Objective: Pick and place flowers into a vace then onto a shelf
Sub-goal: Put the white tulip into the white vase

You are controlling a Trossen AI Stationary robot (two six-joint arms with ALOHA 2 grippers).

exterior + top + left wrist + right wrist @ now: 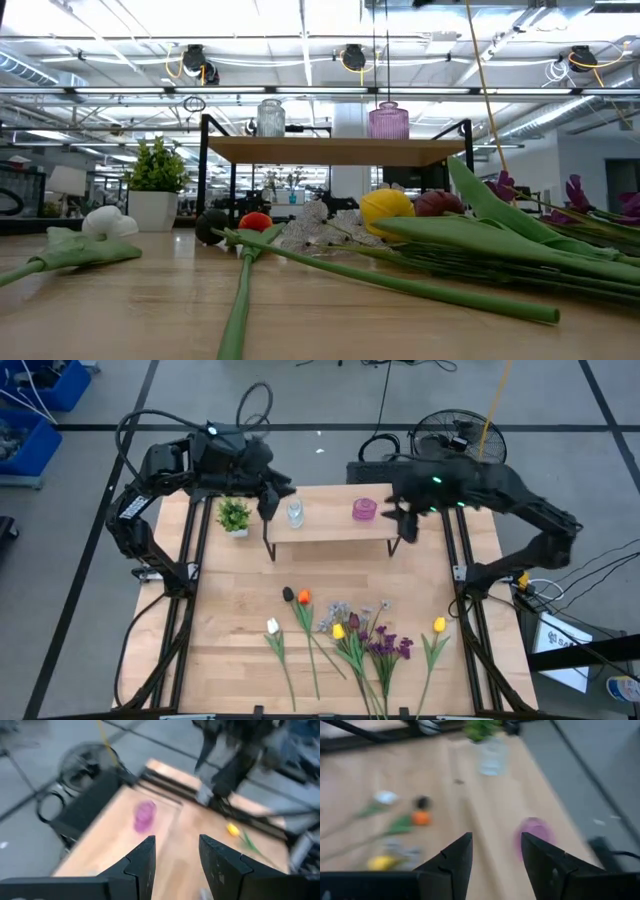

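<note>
We saw the left gripper [272, 503] up in the air by the left end of the shelf [330, 528], close to the clear vase [295, 512], fingers [142, 862] spread with a bare gap between them, nothing held. The right gripper [408, 525] hung off the shelf's right end, near the purple vase [364, 509], its fingers [457, 857] also parted and empty. In the left wrist view the purple vase [145, 816] sat ahead of the fingers on the board, blurred. In the right wrist view the same vase [534, 831] lay just past the finger gap, the clear vase [491, 757] farther along. From the low view both vases stood upright on the shelf [335, 150], clear vase [271, 117] and purple vase [388, 120] well apart. We noted a small green plant in a white pot [235, 518] on the table [230, 620] just beside the shelf's left end. The flowers [350, 635] all lay flat on the table in front of the shelf, well apart from both grippers: a white tulip [272, 626], an orange tulip [304, 597] next to a dark bud [288, 594], a yellow tulip [438, 625] toward the right, and purple blooms [390, 647] and pale sprays [340, 612] bunched in the middle. No flower stood in either vase.
</note>
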